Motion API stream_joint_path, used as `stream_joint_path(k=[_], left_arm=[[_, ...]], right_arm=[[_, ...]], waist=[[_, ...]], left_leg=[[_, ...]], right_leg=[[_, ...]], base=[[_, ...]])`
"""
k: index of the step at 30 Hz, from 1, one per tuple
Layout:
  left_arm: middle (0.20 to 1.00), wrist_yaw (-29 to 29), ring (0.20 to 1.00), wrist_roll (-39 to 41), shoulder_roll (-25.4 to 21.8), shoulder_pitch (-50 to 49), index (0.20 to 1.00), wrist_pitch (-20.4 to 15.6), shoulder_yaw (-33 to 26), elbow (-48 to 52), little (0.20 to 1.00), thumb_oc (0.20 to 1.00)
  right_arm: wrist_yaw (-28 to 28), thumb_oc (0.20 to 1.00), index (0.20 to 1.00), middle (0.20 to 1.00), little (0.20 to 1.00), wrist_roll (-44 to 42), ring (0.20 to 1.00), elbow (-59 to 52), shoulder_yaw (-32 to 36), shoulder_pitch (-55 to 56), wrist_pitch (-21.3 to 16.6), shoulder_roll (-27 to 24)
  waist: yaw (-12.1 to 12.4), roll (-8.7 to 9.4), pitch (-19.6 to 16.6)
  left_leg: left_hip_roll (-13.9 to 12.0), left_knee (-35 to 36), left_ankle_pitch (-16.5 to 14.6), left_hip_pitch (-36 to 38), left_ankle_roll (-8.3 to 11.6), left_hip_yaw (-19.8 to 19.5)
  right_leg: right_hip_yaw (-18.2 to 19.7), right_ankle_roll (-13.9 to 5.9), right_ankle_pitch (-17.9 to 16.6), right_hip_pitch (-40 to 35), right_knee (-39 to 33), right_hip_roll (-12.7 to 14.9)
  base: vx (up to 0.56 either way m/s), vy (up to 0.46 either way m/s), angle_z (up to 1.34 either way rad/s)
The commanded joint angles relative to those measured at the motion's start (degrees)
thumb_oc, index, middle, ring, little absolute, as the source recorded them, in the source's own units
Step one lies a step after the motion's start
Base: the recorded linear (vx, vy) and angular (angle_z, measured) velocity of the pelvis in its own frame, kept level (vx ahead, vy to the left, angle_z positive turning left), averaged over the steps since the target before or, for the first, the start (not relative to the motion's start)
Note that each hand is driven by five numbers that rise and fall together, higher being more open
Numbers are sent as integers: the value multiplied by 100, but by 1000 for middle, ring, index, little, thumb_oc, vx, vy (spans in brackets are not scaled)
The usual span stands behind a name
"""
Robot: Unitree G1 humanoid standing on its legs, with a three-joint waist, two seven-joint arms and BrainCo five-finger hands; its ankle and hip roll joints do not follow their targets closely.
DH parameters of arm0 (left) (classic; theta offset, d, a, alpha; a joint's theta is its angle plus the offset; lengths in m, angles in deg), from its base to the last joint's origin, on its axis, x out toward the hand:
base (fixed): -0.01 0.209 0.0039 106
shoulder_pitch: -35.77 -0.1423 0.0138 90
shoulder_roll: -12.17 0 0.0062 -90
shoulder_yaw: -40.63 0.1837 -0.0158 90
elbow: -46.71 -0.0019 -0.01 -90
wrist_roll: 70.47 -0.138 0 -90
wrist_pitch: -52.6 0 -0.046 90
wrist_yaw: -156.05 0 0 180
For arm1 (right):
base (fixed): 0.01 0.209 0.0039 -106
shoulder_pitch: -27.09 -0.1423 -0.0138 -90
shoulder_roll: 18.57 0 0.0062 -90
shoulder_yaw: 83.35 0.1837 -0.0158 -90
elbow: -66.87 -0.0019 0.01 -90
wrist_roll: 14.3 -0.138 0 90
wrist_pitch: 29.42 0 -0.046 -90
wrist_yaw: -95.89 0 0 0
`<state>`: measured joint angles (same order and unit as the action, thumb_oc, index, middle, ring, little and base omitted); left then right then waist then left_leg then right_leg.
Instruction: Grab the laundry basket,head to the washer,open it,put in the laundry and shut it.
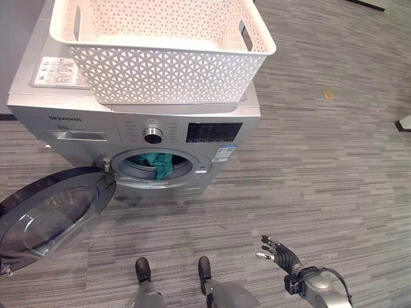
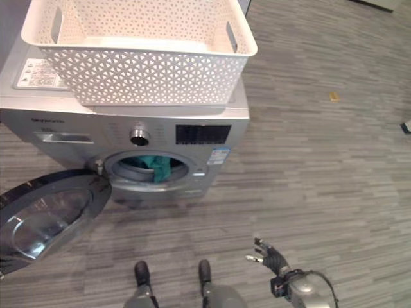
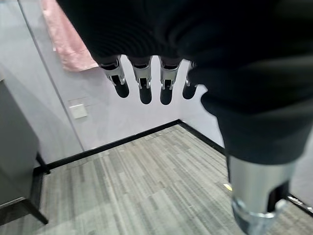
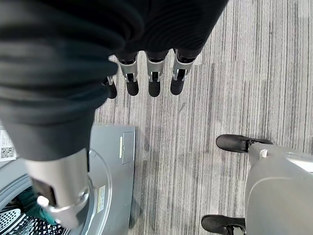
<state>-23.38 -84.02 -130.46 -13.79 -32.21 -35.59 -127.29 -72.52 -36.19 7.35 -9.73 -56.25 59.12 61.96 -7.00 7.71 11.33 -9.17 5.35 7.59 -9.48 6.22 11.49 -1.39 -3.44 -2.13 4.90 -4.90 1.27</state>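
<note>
The round dark glass washer door (image 1: 54, 210) hangs wide open leftward, leaving the drum mouth (image 1: 154, 165) unblocked apart from teal laundry (image 1: 160, 162) spilling over its rim.

– Are there any words here?
– A white sticker (image 1: 61, 72) lies on top of the washer (image 1: 244, 119), near its left edge. It has rows of print, but they are too small to read.
– What about the front?
– A short word (image 1: 64, 119) in small letters sits at the left of the front. Tiny words ring the knob (image 1: 153, 135). The dark screen (image 1: 214, 132) has faint marks that I cannot make out. A little blue and white label (image 1: 223, 154) sits just under the screen, and it is too small to read as well.
– Any numbers?
– None that I can read.
</note>
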Motion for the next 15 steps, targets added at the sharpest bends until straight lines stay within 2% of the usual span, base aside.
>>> stream_joint_path(k=[1, 2, 4, 5, 10, 11, 12, 15], left_arm=[[1000, 30, 1000, 108, 388, -81, 1000, -54, -45, -212, 1000, 1000], [1000, 49, 1000, 154, 498, -132, 1000, -42, -82, -207, 1000, 1000], [1000, -91, 1000, 367, 1463, -606, 1000, 68, -416, 217, 1000, 1000], [1000, -91, 1000, 366, 1464, -612, 1000, 70, -421, 220, 1000, 1000], [1000, -74, 1000, 972, 2578, -1088, 1000, -60, -549, 378, 1000, 1000], [1000, -74, 1000, 972, 2579, -1088, 1000, -60, -550, 378, 1000, 1000], [1000, -7, 1000, 1105, 2855, -1189, 1000, -105, -484, 358, 1000, 1000], [1000, 105, 1000, 1168, 3266, -1311, 1000, -149, -299, 391, 1000, 1000]], right_arm=[[-9, 1000, 1000, 1000, 1000, 6, 1000, -80, 244, 144, -147, -204], [-23, 1000, 1000, 1000, 1000, -3, 1000, -100, 260, 133, -150, -217], [-135, 1000, 1000, 1000, 1000, 4, 1000, -143, 388, 142, -140, -214], [-135, 1000, 1000, 1000, 1000, 4, 1000, -143, 387, 142, -140, -216], [-226, 1000, 1000, 1000, 1000, 113, 1000, -234, 652, -4, -38, -401], [-226, 1000, 1000, 1000, 1000, 113, 1000, -235, 652, -3, -38, -402], [-238, 1000, 1000, 1000, 1000, 121, 1000, -306, 764, -25, -41, -520], [-259, 1000, 1000, 1000, 1000, 178, 1000, -491, 919, -20, -31, -719]], waist=[[-73, 53, -242], [-80, 66, -226], [-27, 94, -109], [-29, 91, -110], [-14, 100, 137], [-15, 99, 136], [-33, 76, 180], [-62, 64, 228]], left_leg=[[109, -446, -352, -241, -252, -291], [108, -458, -355, -252, -253, -309], [120, -502, -371, -307, -277, -403], [120, -503, -372, -307, -277, -405], [124, -574, -366, -390, -310, -515], [123, -575, -367, -391, -310, -516], [120, -589, -359, -427, -317, -543], [111, -628, -355, -521, -333, -594]], right_leg=[[-120, -233, 644, 181, 713, 268], [-128, -226, 652, 184, 724, 261], [-175, -186, 685, 200, 768, 249], [-176, -186, 685, 200, 768, 248], [-215, -138, 724, 282, 881, 189], [-216, -138, 724, 283, 881, 189], [-218, -127, 739, 330, 928, 169], [-216, -117, 748, 444, 1017, 126]], base=[[-2, -15, 26], [-4, -10, 25], [-8, -14, 7], [-21, -25, 6], [-26, 5, 15], [0, 0, 0], [0, 0, 0], [-8, 26, 11]])
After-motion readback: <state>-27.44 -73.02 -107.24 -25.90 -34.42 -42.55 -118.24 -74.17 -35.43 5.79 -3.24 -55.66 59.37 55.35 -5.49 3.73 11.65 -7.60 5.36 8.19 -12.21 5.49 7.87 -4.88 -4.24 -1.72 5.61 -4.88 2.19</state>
